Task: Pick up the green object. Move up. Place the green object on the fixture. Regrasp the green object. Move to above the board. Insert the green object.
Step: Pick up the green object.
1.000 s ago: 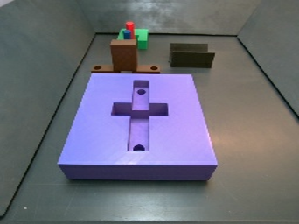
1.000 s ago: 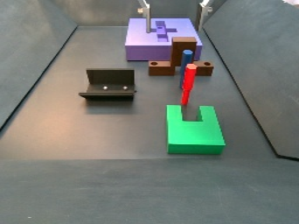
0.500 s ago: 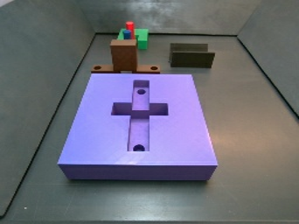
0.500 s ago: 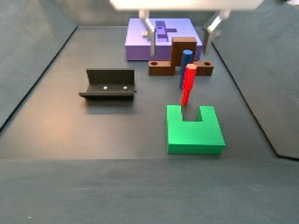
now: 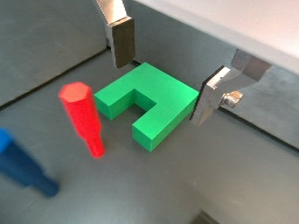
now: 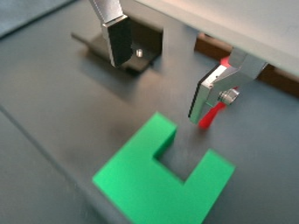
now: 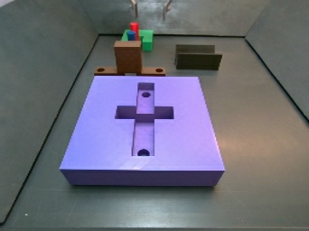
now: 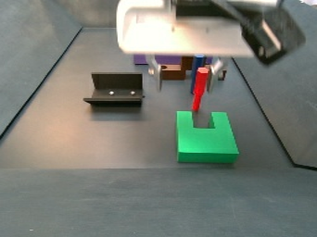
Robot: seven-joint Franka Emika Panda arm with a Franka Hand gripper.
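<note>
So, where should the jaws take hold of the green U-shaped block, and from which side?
From straight above. The green U-shaped block lies flat on the floor, and the open gripper hovers over it with one jaw on each side. Grip across the solid closed end, on its flat outer walls, away from the notch and the red peg beside it.

Support surface: dark grey floor with low walls at its edges. The gripper hangs above it, jaws apart, holding nothing.

Resting directly on the floor:
- green object, lying flat below the gap between the jaws, notch open to one side.
- red peg, upright, just beside the green object and outside the jaws.
- fixture, well off to one side of the jaws.
- board, far from the jaws.
- brown block, upright on its base plate, between board and green object.
</note>
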